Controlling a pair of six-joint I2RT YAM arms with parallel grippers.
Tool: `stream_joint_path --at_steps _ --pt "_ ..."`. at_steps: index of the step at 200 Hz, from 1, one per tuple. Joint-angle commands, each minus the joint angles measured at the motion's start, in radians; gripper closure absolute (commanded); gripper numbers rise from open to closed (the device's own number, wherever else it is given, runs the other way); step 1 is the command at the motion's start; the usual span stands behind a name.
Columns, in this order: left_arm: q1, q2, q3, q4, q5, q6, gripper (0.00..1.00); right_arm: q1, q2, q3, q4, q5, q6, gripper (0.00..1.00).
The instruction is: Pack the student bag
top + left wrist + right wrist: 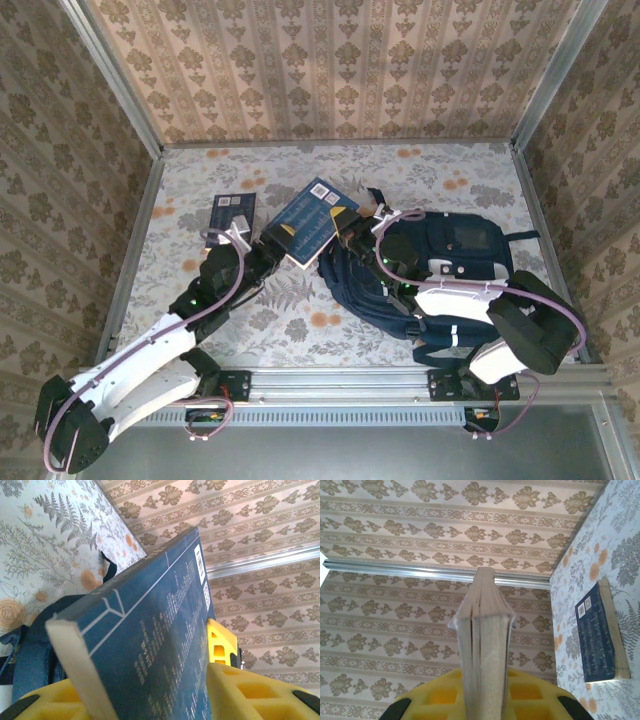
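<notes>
A floral table (pixel 300 330) is filling the floor of a wallpapered booth. The navy bag (pixel 460 245) is lying flat on the table's right half, with the right arm reaching across it. At the bag's left end, a blue raised book (pixel 310 225) is hanging tilted in the air between both arms. A flat book (pixel 232 210) is lying further left on the table, well apart from the bag. The left gripper (pixel 272 240) is straddling the raised book's near-left corner; its yellow fingers (pixel 250 690) are sitting on either side of the cover, though whether they are pressing it cannot be told. The right gripper (pixel 350 225) is clenching its fingers (pixel 530 695) on the raised book's opposite edge.
</notes>
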Motion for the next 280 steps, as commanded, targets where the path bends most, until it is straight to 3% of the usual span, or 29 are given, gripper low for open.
stream_joint_path --at_steps 1,92,125,159,165,197,212,237,280 --pt "-0.013 -0.001 -0.012 0.063 -0.043 -0.024 0.54 0.011 0.012 0.025 0.079 0.055 -0.004 1.0" --pt "-0.054 0.037 -0.011 0.12 -0.051 -0.031 0.62 0.019 0.038 0.033 0.068 0.091 -0.005 1.0" --pt "-0.052 0.018 -0.013 0.116 -0.081 0.006 0.74 0.035 0.032 0.043 0.031 0.088 -0.016 1.0" --pt "-0.037 -0.024 -0.024 0.114 -0.093 0.047 1.0 0.05 -0.01 0.043 -0.061 0.114 -0.047 1.0" --pt "-0.033 -0.03 -0.023 0.11 -0.089 0.051 1.0 0.05 -0.019 0.045 -0.088 0.115 -0.055 1.0" --pt "-0.007 -0.079 0.005 -0.014 -0.082 0.078 1.0 0.049 -0.109 0.101 -0.396 0.118 -0.135 0.66" --pt "0.022 -0.122 0.015 -0.109 -0.076 0.087 1.0 0.051 -0.162 0.118 -0.533 0.132 -0.195 0.58" --pt "0.095 -0.215 0.007 -0.227 -0.037 0.117 1.0 0.045 -0.245 0.134 -0.772 0.174 -0.314 0.56" --pt "0.269 -0.281 0.048 -0.438 0.146 0.202 1.0 0.024 -0.314 0.224 -1.075 0.176 -0.65 0.61"
